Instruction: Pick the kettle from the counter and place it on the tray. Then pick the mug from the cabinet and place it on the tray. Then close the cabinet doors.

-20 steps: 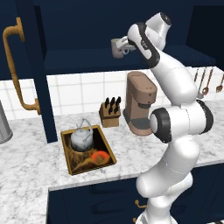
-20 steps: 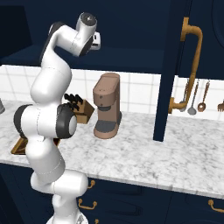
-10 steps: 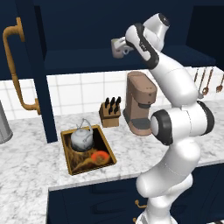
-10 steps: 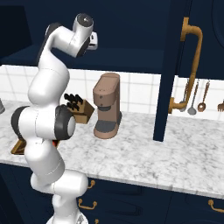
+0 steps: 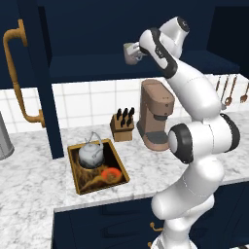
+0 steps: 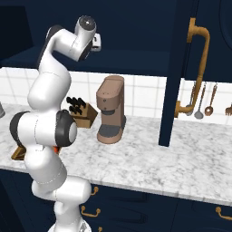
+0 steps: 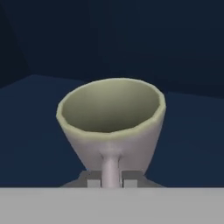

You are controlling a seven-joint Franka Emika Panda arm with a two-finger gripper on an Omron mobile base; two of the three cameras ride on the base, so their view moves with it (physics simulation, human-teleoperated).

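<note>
Counter (image 5: 29, 180): marbled stone, white tile wall behind. On it: tray (image 5: 77, 170) holding kettle (image 5: 91, 153); knife block (image 5: 122, 125); coffee machine (image 5: 156, 114). Cabinet (image 5: 92, 68): doors open, mug (image 5: 130, 53) at shelf level. Gripper (image 5: 140, 50): pinching the mug's handle.

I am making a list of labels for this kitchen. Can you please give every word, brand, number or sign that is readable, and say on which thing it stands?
There are none to read.
The tray carries an orange-red and yellow picture, no lettering.
The coffee machine, the knife block, the kettle and the mug are plain.
</note>
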